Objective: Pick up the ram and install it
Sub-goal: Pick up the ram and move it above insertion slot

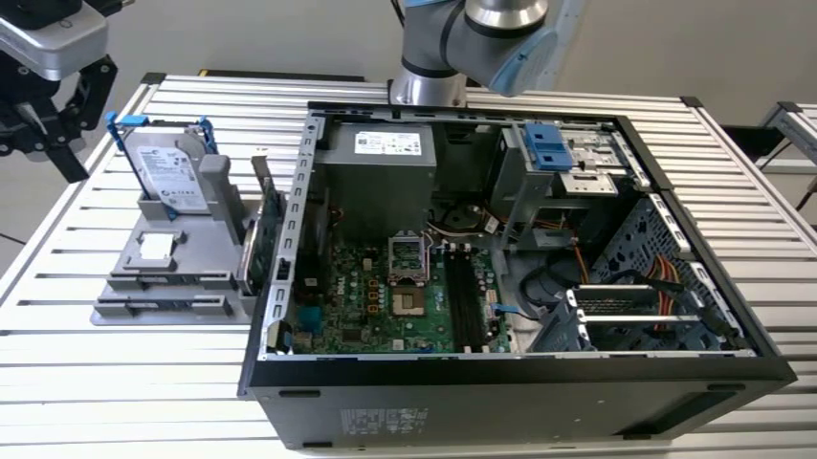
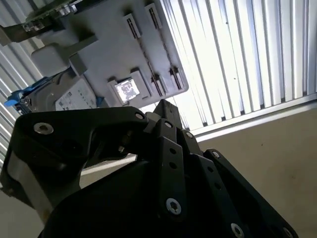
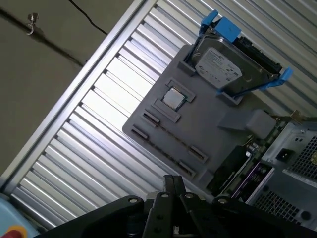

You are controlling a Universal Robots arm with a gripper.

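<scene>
My gripper (image 1: 71,167) hangs above the table's edge on the exterior view's left, beside the grey parts holder (image 1: 166,287). In both wrist views its black fingertips (image 2: 163,106) (image 3: 172,181) meet in a point with nothing between them, over the ribbed table just off the holder's (image 3: 198,129) edge. The holder's narrow slots (image 3: 163,144) hold thin sticks. These are the ram. Long dark memory slots (image 1: 466,301) lie on the motherboard (image 1: 383,296) inside the open computer case (image 1: 511,368); what sits in them I cannot tell.
On the holder stand a silver hard drive with blue rails (image 1: 166,167) (image 3: 223,64), a small square chip (image 1: 156,247) (image 3: 173,97) and a green expansion card (image 1: 262,239) on edge beside the case wall. The arm's base (image 1: 428,86) rises behind the case.
</scene>
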